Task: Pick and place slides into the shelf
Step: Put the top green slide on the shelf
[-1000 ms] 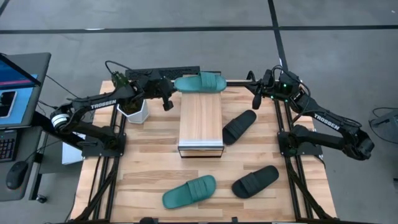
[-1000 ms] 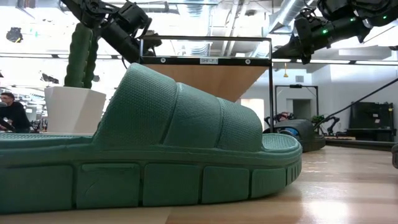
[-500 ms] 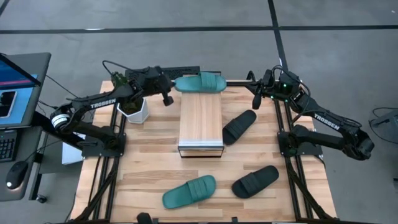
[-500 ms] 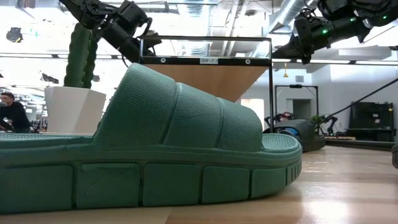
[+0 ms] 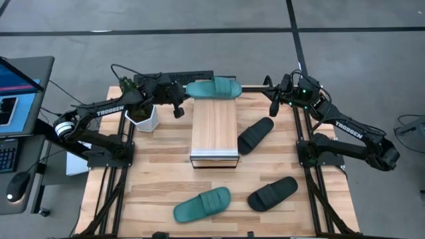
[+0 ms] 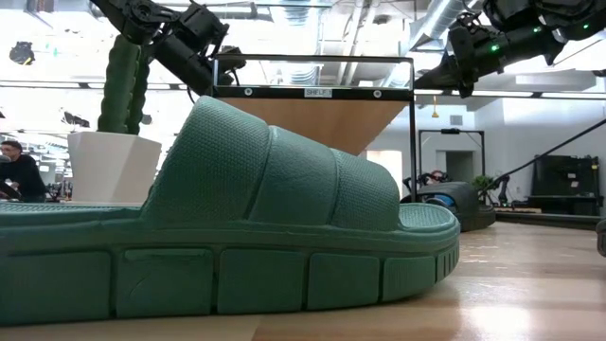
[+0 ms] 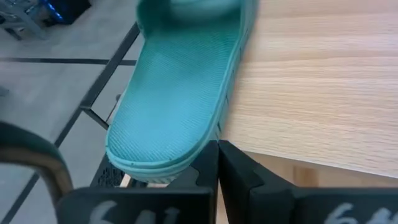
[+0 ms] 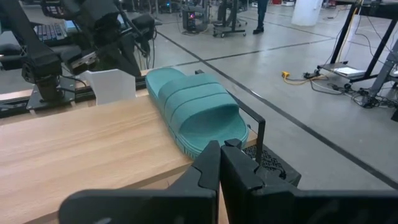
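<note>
The left gripper (image 5: 178, 106) hangs clenched on nothing, just off the left side of the shelf (image 5: 214, 129) near its far end. Directly beside this gripper, toward the shelf, one teal slide (image 5: 213, 88) lies crosswise on the far end of the shelf top, with one end overhanging the edge nearest the gripper. In the left wrist view the closed fingertips (image 7: 217, 163) sit just under that overhanging end of the slide (image 7: 180, 99); whether they touch it cannot be told. Behind this gripper, toward its own arm, a white pot (image 5: 143, 117) with a plant stands on the desk (image 5: 159, 179).

The right gripper (image 5: 273, 106) is also clenched and empty, hanging off the right side of the shelf near the far end. From its wrist view the same teal slide (image 8: 196, 112) lies ahead of it across the shelf planks. A black slide (image 5: 255, 134) lies on the desk just below and inward of this gripper, close to the shelf's right side.

Well away from both grippers, at the near part of the desk, a second teal slide (image 5: 202, 204) and a second black slide (image 5: 272, 192) lie side by side. The teal one fills the low view (image 6: 227, 227).
</note>
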You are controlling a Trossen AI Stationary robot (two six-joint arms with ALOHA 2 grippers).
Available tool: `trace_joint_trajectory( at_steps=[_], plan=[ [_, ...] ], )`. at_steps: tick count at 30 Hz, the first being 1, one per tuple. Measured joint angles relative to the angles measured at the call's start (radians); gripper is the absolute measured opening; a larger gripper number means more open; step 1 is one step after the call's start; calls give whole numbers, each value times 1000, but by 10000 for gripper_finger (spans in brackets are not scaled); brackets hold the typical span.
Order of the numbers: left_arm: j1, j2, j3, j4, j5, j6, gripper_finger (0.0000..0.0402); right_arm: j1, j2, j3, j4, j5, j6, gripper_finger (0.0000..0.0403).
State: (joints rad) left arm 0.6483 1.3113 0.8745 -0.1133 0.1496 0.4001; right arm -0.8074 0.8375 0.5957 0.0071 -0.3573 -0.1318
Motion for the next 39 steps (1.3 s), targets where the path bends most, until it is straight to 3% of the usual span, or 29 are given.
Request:
trace_joint_trajectory(
  at_steps=[4, 11, 13, 23, 30, 39],
  plan=[
    [0, 33, 0, 15, -10, 1, 0, 0, 0, 0, 0, 0, -1, 0],
    [-11, 132, 15, 72, -180, 73, 0, 0, 0, 0, 0, 23, -6, 0],
    [-15, 123, 41, 70, -229, 88, 0, 0, 0, 0, 0, 23, -2, 0],
    [2, 47, 86, -6, -271, 96, 0, 0, 0, 0, -1, 23, -5, 0],
    [-8, 32, 94, -171, -295, -44, 0, 41, 8, 0, -18, 17, 60, 0],
    [-100, -59, 95, -161, -341, -211, 0, 181, 124, 0, -60, 17, 53, 0]
  ],
)
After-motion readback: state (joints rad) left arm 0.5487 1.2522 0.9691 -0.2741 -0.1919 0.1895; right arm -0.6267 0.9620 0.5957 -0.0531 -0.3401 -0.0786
